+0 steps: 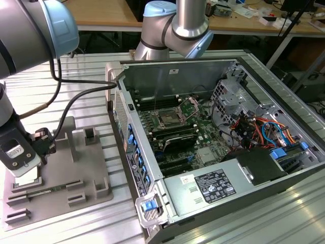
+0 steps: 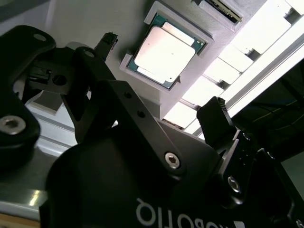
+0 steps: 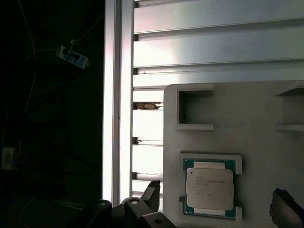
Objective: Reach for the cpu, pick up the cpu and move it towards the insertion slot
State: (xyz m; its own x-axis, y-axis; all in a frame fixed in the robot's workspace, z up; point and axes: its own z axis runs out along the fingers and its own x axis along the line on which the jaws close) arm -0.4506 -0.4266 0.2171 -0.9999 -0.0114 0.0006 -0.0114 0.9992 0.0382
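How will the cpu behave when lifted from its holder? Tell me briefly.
The cpu looks like a thin rigid plate, so it should stay stiff. Its smooth metal lid may be slippery. It lies flat inside raised edges of the grey holder, so a sideways push would probably be blocked.

This looks like a robotics lab or workshop. A silver robot arm with pale blue joint caps (image 1: pixel 188 20) stands at a ribbed aluminium bench (image 1: pixel 284 213). The bench carries an open grey metal computer case (image 1: pixel 172 76) and a grey plastic fixture plate (image 1: pixel 66 168) with a small square silvery cpu (image 3: pixel 209 188) seated in it. Behind are long wooden desks (image 1: pixel 101 12) with loose electronic parts and cables.
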